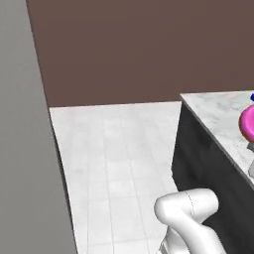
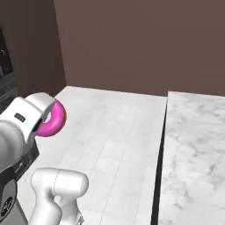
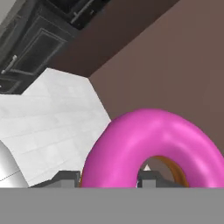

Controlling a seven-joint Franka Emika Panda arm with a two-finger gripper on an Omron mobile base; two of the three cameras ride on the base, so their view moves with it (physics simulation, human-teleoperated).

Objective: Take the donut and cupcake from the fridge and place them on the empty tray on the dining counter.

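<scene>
The floor is pale white tile and it runs far back to a plain brown wall. On my right is the counter, white marble with grey lines, and its long straight edge runs from near to far, with a dark side panel dropping below it. On my left in the left base view stands a tall flat grey panel, close by. Between that panel and the counter the floor is wide and open. In the hand view, dark cabinets sit in the far corner. My gripper is pinching the donut, with a finger on each side of the pink ring. The donut is up in the air, above the floor, just left of the counter edge.
</scene>
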